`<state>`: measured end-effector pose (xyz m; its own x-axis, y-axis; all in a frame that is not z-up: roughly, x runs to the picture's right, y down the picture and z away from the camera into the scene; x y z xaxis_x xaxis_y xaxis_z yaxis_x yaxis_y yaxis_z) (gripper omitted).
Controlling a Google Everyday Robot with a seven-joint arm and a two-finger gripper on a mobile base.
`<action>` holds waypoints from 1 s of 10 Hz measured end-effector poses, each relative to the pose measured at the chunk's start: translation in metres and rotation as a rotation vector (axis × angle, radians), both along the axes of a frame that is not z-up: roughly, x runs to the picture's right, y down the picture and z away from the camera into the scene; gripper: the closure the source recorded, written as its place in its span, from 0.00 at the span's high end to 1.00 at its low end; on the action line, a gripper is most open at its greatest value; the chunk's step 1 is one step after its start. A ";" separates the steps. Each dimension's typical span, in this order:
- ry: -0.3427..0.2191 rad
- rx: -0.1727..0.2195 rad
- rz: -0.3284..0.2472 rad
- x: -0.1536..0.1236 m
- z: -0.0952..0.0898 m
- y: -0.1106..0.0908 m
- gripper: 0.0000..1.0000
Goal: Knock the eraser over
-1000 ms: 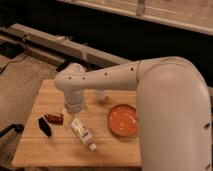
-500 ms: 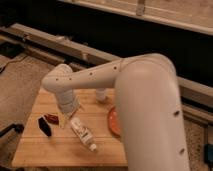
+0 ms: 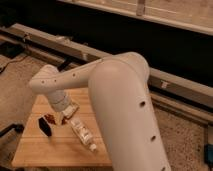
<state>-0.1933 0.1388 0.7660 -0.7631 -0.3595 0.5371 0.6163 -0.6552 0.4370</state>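
Lowered and swung further left since the earlier frame, the end effector hangs over the worktop, its jaws open. The eraser sits left, beside the reddish wrapped item.

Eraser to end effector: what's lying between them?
Camera view: the reddish-brown wrapped item lies between the eraser and the end effector, which is low over the left part of the table.
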 end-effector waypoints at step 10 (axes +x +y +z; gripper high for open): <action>0.031 0.189 -0.069 -0.050 0.018 -0.007 0.80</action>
